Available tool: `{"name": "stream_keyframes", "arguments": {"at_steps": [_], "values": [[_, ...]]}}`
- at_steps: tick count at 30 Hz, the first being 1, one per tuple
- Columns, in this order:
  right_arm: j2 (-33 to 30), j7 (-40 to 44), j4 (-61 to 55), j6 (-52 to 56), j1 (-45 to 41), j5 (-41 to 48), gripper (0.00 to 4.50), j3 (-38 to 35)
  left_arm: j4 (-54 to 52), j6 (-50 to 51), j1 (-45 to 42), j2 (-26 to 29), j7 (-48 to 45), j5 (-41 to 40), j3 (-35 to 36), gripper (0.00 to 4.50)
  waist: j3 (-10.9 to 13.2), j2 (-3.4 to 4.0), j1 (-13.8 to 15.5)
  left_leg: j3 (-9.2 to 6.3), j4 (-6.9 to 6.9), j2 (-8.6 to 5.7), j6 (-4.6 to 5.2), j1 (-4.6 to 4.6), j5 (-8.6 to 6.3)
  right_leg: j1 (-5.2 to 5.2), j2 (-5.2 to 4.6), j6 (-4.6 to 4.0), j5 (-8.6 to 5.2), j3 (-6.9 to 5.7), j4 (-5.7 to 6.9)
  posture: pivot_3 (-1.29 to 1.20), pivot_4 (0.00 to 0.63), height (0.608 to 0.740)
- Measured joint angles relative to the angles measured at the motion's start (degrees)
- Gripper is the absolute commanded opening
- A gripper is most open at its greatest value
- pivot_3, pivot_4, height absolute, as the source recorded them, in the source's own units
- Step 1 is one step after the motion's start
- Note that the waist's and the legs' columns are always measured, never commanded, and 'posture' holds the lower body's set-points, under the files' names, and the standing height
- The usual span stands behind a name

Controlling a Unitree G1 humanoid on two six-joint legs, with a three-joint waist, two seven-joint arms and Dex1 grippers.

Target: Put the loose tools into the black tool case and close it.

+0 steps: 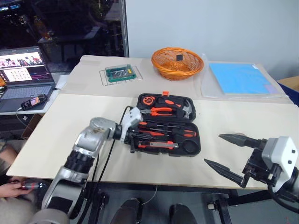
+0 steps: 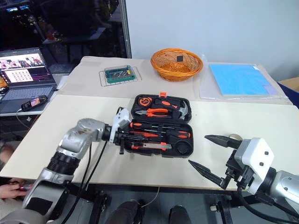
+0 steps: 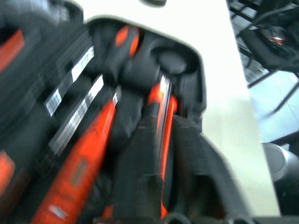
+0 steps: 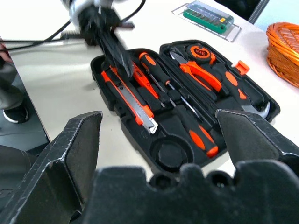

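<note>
Beige table (image 1: 70, 135), open black tool case (image 1: 191, 148), left gripper (image 1: 134, 140) inside

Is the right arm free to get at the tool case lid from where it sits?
Probably yes: the right gripper hovers open beside the black tool case, bare table between. The left gripper works the opposite end.

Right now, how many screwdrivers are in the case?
3, all in the near half of the black tool case, side by side: one screwdriver nearer the hinge, one in the middle, the other screwdriver beside the round slot. The left gripper may hide more.
</note>
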Motion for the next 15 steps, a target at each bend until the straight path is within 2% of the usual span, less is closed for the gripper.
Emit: {"name": "stream_keyframes", "arguments": {"at_steps": [3,7,11,14,15], "values": [[-0.10,-0.11,-0.06,0.74,0.70,0.06,4.50,-0.18,-0.72,-2.00,0.14,-0.17,3.21,3.04,-3.47,0.04,-0.22,0.18,0.52,0.01,-0.03,0.00,0.00,0.20,-0.03,0.28,-0.09,-0.28,-0.18,0.07,-0.10,0.00,0.150,0.740],[-0.11,-1.32,-0.35,3.57,2.79,0.31,4.50,-1.96,-0.40,-2.03,0.21,-1.97,6.13,3.71,-4.44,0.04,-0.41,0.36,0.90,0.00,-0.05,0.01,0.00,0.20,-0.03,0.29,-0.21,-0.29,-0.20,0.07,-0.09,0.00,0.150,0.740],[2.01,-7.00,-1.93,7.69,4.70,1.22,4.50,-5.42,-4.54,1.14,2.96,-3.03,6.14,-0.53,-2.32,0.04,-0.43,0.39,0.89,0.03,-0.18,0.01,0.00,0.10,-0.03,0.16,-0.26,-0.33,-0.25,0.04,-0.11,0.00,0.150,0.740],[2.59,-12.28,-2.42,10.95,5.66,-1.29,4.50,-5.64,-9.47,0.85,4.44,-5.30,6.44,-5.29,0.60,0.04,-0.40,0.35,0.83,0.04,-0.20,-0.02,0.00,-0.16,-0.03,-0.20,-0.19,-0.32,-0.26,0.01,-0.11,0.00,0.150,0.740],[2.59,-14.73,-2.41,12.97,4.54,-1.89,4.50,-5.27,-11.22,-0.07,4.22,-6.32,6.67,-7.00,2.24,0.27,-0.39,0.32,0.79,0.06,-0.19,-0.02,0.00,-0.17,-0.02,-0.27,-0.18,-0.21,-0.15,0.01,-0.09,0.00,0.150,0.740]]}}
